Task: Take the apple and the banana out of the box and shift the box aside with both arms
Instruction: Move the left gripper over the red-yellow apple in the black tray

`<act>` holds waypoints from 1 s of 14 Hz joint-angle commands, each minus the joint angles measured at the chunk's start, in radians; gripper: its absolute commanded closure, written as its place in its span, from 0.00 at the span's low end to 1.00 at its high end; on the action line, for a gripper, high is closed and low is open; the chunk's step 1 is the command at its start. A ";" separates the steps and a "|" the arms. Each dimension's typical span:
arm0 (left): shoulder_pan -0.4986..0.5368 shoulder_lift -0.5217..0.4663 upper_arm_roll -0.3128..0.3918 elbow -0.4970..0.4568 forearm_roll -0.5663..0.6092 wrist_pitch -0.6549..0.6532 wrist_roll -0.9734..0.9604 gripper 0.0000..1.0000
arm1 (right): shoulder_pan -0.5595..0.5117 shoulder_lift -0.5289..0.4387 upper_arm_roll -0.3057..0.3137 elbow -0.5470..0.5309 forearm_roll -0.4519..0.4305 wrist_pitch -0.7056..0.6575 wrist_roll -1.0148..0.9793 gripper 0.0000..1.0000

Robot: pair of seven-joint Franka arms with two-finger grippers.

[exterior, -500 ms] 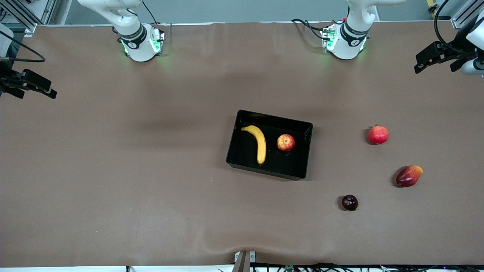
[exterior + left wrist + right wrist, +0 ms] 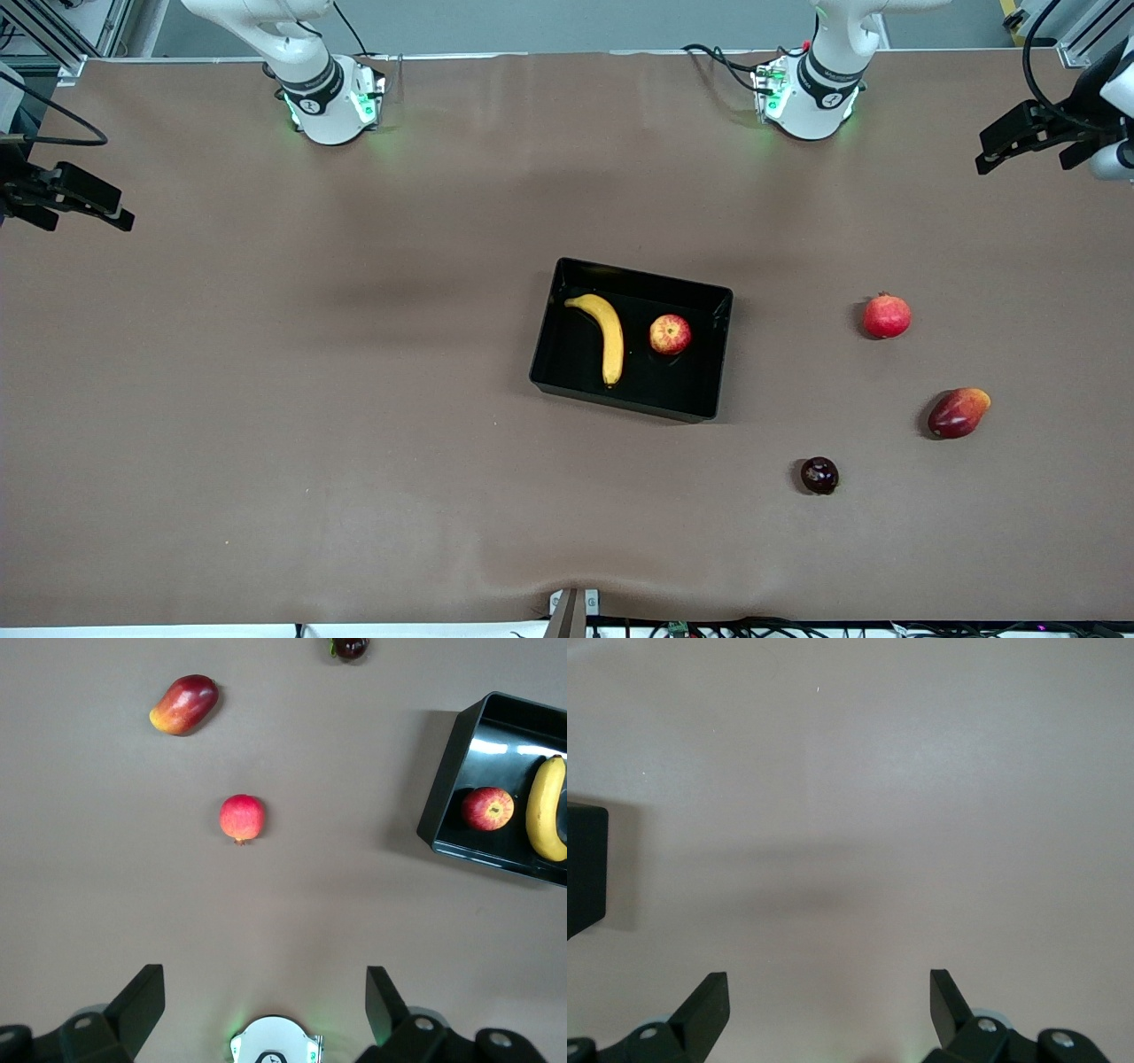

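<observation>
The black box (image 2: 567,275) sits in the middle of the table with the yellow banana (image 2: 607,335) and the red-and-yellow apple (image 2: 670,334) lying side by side in it. The left wrist view also shows the box (image 2: 445,793), the apple (image 2: 487,808) and the banana (image 2: 546,808). My left gripper (image 2: 1010,142) is open and empty, high over the left arm's end of the table; it shows in its wrist view (image 2: 264,1001). My right gripper (image 2: 84,199) is open and empty, high over the right arm's end; it shows in its wrist view (image 2: 829,1001), with a box corner (image 2: 585,864).
A red pomegranate (image 2: 887,315), a red-and-orange mango (image 2: 958,412) and a dark plum (image 2: 819,475) lie on the brown table toward the left arm's end. The left wrist view shows the pomegranate (image 2: 242,817), the mango (image 2: 184,703) and the plum (image 2: 351,647).
The left gripper has barely moved. The right gripper and all the fruits stay where they were.
</observation>
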 commanded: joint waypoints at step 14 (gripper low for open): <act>-0.023 0.245 -0.273 0.039 -0.005 0.038 -0.317 0.00 | 0.035 -0.002 0.008 0.003 0.010 -0.008 -0.010 0.00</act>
